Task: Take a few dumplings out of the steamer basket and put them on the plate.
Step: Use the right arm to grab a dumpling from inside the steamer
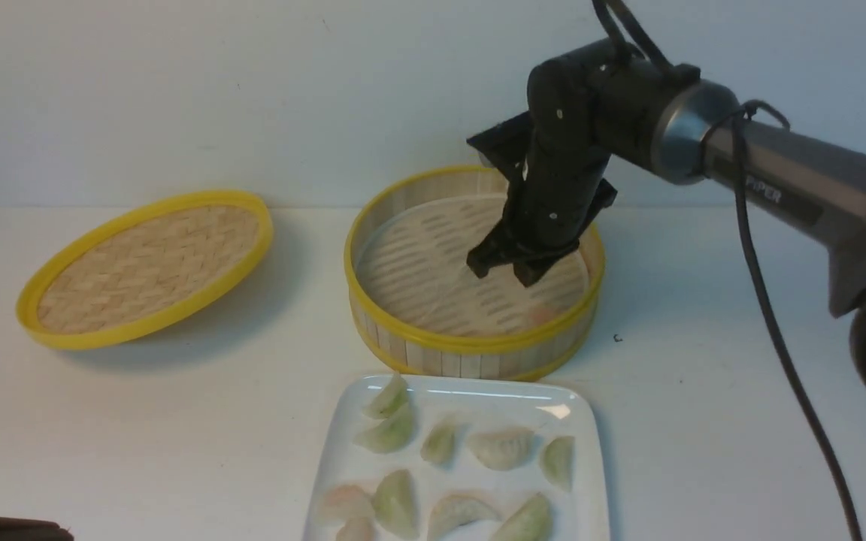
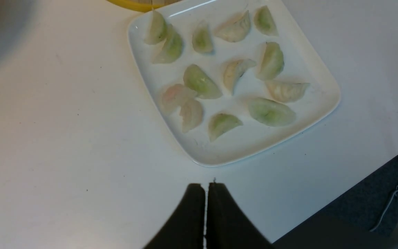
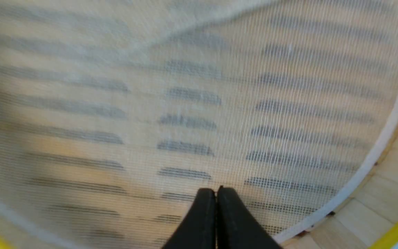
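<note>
Black right fingers [image 3: 202, 216] pressed together, empty, above steamer basket [image 1: 448, 359] floor.

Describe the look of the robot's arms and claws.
The right arm is a grey tube with white PIPER lettering, a silver collar and a matte black wrist. A black cable runs loose alongside it. The right claw and left claw are both black, tapering to narrow tips. Little else of the left arm shows.
</note>
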